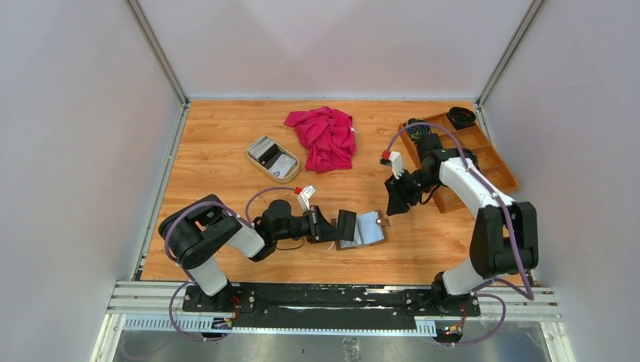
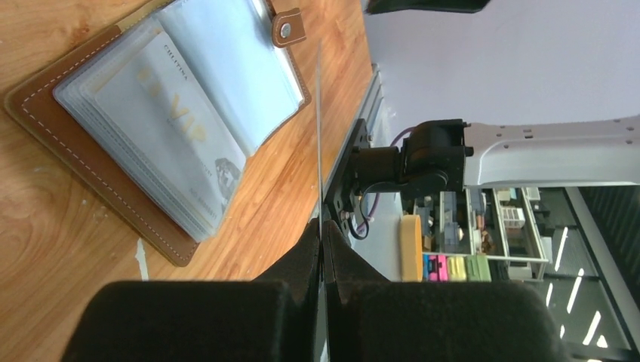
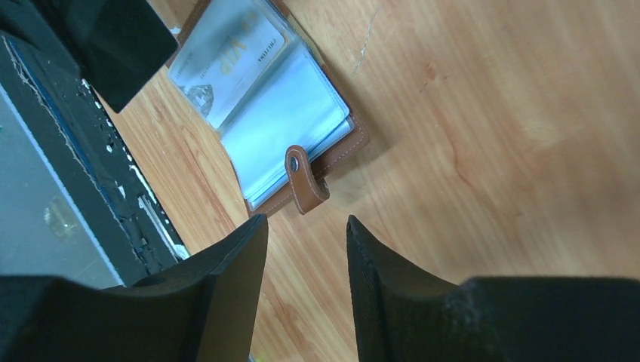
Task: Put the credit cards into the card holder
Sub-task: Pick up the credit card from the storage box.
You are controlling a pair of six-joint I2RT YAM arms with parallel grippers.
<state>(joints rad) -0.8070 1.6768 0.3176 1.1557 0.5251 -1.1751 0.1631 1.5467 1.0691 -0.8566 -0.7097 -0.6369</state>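
My left wrist view shows the left gripper (image 2: 323, 235) pinching a credit card (image 2: 319, 136) edge-on. The right gripper (image 3: 306, 241) gapes empty beside the open card holder (image 3: 294, 113), near the bench's (image 1: 226, 151) front edge.

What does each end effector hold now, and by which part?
The left end effector pinches a dark credit card by one edge, the rest sticking out free. The right end effector is open and holds nothing.
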